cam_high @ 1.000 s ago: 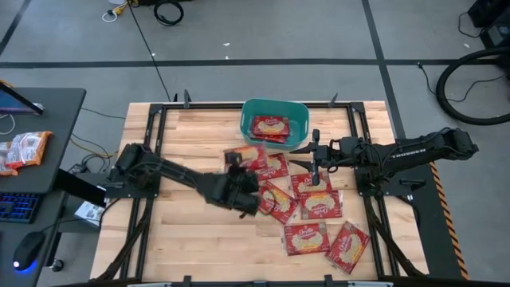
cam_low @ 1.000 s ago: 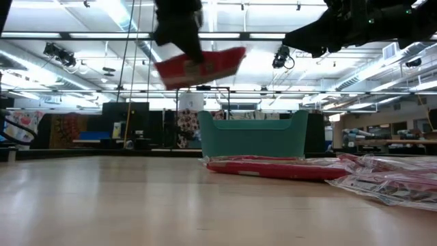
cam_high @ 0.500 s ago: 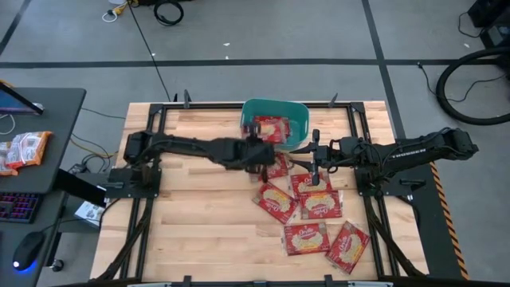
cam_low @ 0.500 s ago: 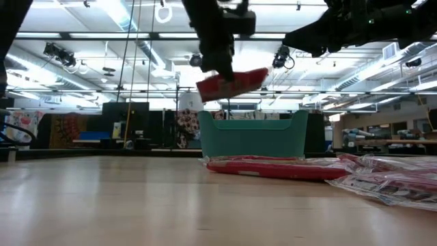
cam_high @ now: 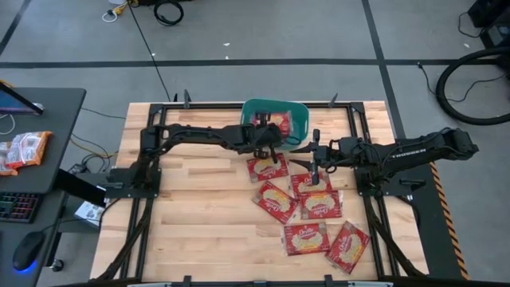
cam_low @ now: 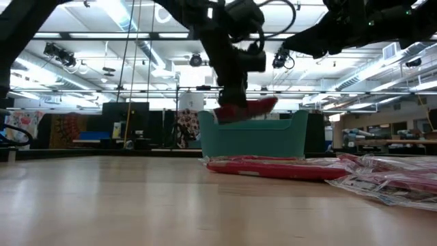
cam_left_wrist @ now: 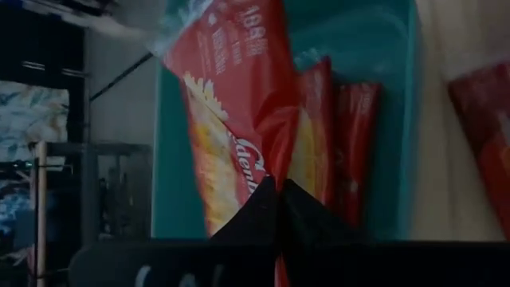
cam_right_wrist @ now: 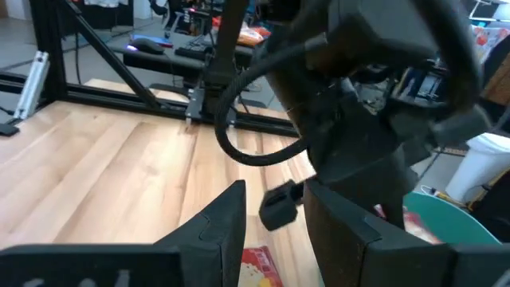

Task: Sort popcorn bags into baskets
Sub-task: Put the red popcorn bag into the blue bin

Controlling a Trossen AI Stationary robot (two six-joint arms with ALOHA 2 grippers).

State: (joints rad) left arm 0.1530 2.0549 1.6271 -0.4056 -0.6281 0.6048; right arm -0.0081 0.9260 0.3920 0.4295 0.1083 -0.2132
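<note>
My left gripper (cam_high: 267, 137) hangs over the near rim of the teal tub (cam_high: 300, 116), shut on a red popcorn packet (cam_low: 247, 109). The left wrist view shows that packet (cam_left_wrist: 231, 104) above the tub (cam_left_wrist: 390, 119), where two more packets (cam_left_wrist: 351, 143) lie inside. Several other red packets (cam_high: 275, 201) lie flat on the table, near and right of the tub; one of them (cam_high: 267, 166) lies just below the left gripper. My right gripper (cam_high: 307, 155) hovers open above the packets (cam_high: 309, 183) to the right of the tub, touching nothing. My left gripper pinches the packet between its two shut fingers at one end (cam_left_wrist: 267, 163), coming from above and pointing down. The packet is lifted clear and hangs tilted just above the tub's rim (cam_low: 249, 121), one end (cam_low: 268, 104) higher than the other.
Black frame rails (cam_high: 159, 119) run along the table's left and right sides. A desk (cam_high: 48, 104) with a keyboard, a mouse and more packets (cam_high: 24, 149) stands left of the table. Bare wood (cam_high: 199, 223) takes up the near left part of the table.
My left gripper has carried the packet from above the table's middle toward the far edge and the right, to above the tub, and has come down until the packet hangs just over the rim. The right arm has kept still.
</note>
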